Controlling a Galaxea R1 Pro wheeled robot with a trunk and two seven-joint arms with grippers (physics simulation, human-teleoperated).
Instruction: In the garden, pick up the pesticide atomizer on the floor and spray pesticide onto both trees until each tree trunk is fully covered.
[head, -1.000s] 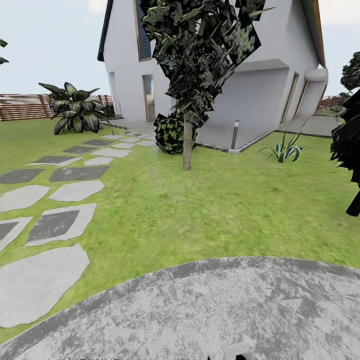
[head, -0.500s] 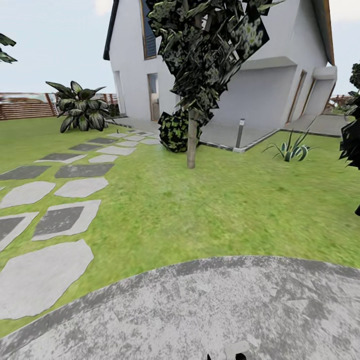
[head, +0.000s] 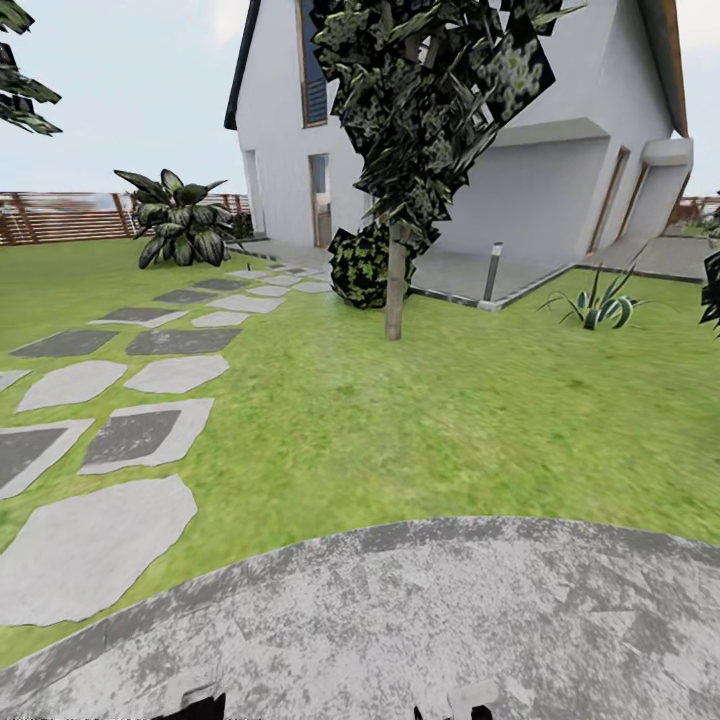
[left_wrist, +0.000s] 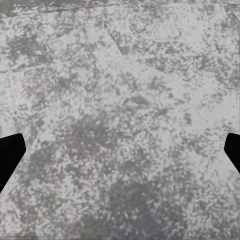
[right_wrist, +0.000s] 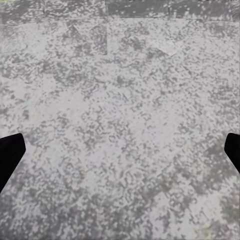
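In the garden, one tree (head: 430, 110) with jagged dark green foliage stands ahead on the lawn (head: 420, 420), in front of the white house (head: 560, 190). Its pale straight trunk (head: 394, 290) rises from the grass. The pesticide atomizer is out of view. My left gripper (left_wrist: 120, 155) is open, its black fingertips (left_wrist: 10, 155) far apart over mottled grey paving. My right gripper (right_wrist: 120, 155) is open too, with its fingertips (right_wrist: 10, 152) at the picture's two sides above the same kind of paving. Nothing lies between either pair.
A round grey paved patch (head: 400, 620) lies under me. Stepping stones (head: 150, 435) run along the left towards the house. A dark bush (head: 360, 265), a short lamp post (head: 492, 270), a spiky plant (head: 598, 305), a broad-leaved plant (head: 185, 230) and the wooden fence (head: 60, 215) stand further off.
The whole head view has shifted to the right, so the camera has turned left. A dark part of my arm now shows at that view's bottom left.
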